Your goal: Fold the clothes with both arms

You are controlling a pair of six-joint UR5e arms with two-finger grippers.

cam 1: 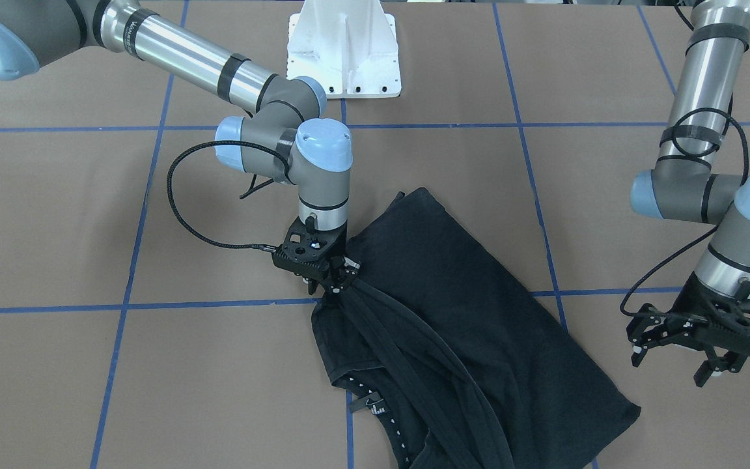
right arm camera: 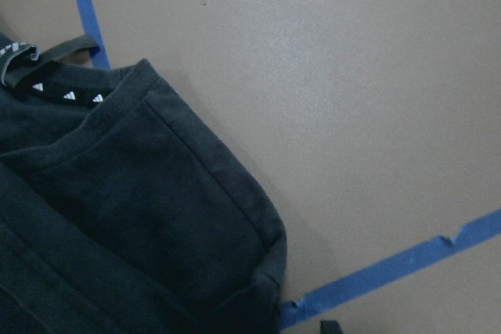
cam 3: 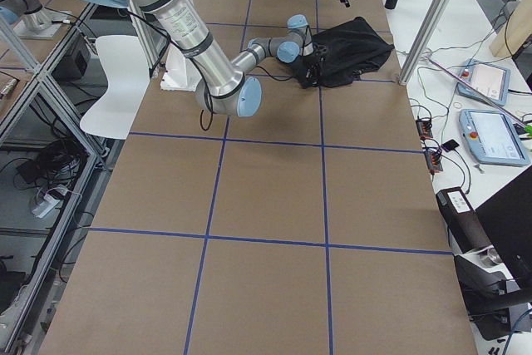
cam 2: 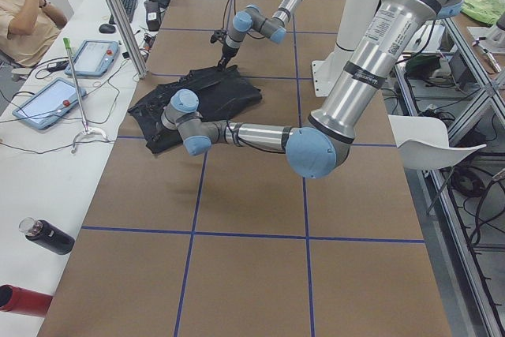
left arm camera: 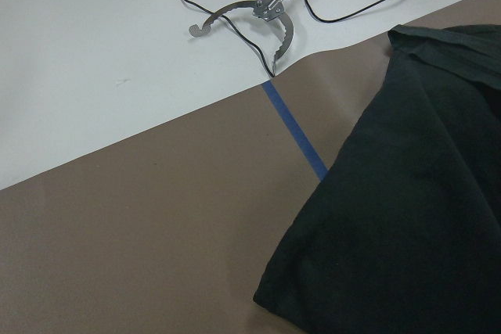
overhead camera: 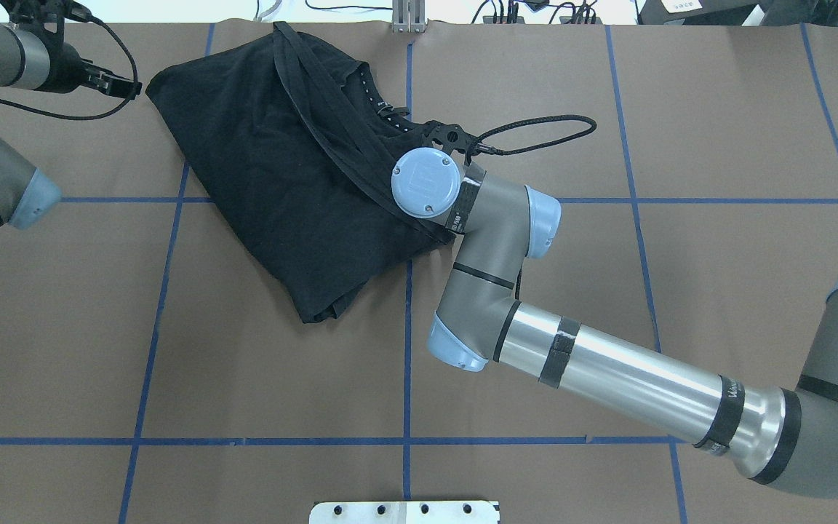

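Where the brown-papered table reaches its far edge, the black T-shirt lies loosely doubled over, mostly left of the centre tape line. Its long axis runs diagonally from far left to near right. The neckband, marked with a row of small white triangles, sits on the far-right side. The right gripper points straight down at the shirt's right edge with its jaws closing on a gathered bunch of cloth. From this bunch, taut ridges of fabric run toward the far left. The left gripper hangs over bare table just beside the shirt's far-left corner, its jaws spread wide, grasping nothing and apart from the cloth. The left wrist view shows that corner lying across a blue tape line.
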